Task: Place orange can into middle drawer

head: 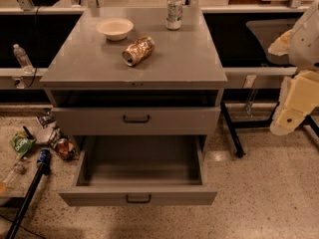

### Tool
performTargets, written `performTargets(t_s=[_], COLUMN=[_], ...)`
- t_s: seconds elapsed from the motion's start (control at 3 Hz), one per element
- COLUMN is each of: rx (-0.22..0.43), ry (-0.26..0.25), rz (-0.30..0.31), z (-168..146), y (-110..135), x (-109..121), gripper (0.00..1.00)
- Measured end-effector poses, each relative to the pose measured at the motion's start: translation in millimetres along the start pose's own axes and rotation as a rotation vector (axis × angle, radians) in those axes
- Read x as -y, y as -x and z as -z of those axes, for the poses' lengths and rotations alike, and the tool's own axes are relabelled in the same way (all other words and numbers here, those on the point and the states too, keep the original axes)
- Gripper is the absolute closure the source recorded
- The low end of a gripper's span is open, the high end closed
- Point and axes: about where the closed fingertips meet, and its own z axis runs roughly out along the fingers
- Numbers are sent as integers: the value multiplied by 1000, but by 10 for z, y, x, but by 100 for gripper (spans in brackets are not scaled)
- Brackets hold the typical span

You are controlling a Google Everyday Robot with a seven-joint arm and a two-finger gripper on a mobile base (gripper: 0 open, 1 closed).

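The grey metal cabinet fills the middle of the view, standing on a speckled floor; its flat tabletop carries three things, a bowl and two cans; under the tabletop a dark slot runs across the cabinet, and below that sits the upper drawer front, nearly flush, with a small black upper handle at its centre; the middle drawer is the lowest front and is pulled well out toward the camera, its shallow grey inside open to view, its black lower handle centred on the front panel; at the right edge the robot's cream and white arm comes down beside the cabinet; the gripper hangs at its lower end, about level with the upper drawer front, to the right of the cabinet and well apart from everything on the tabletop; the jaws are fully open; the white bowl stands toward the back left of the tabletop; the orange can lies on its side near the middle of the tabletop, just in front of and to the right of the bowl, not touching it, one silver end turned to the front left; the green-and-white can stands upright at the back edge, right of centre; a water bottle stands on a ledge off to the left; a green packet and other litter lie on the floor left of the cabinet, near a slanting black pole
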Motion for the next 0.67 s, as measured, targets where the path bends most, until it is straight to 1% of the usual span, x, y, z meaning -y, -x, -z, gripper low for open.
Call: performTargets(t_s=[0.33, 0.67], rx=[2, -22], ry=[-4, 29], rz=[4, 99], z=[8, -90], y=[11, 200], x=[8, 160], gripper=[0, 0])
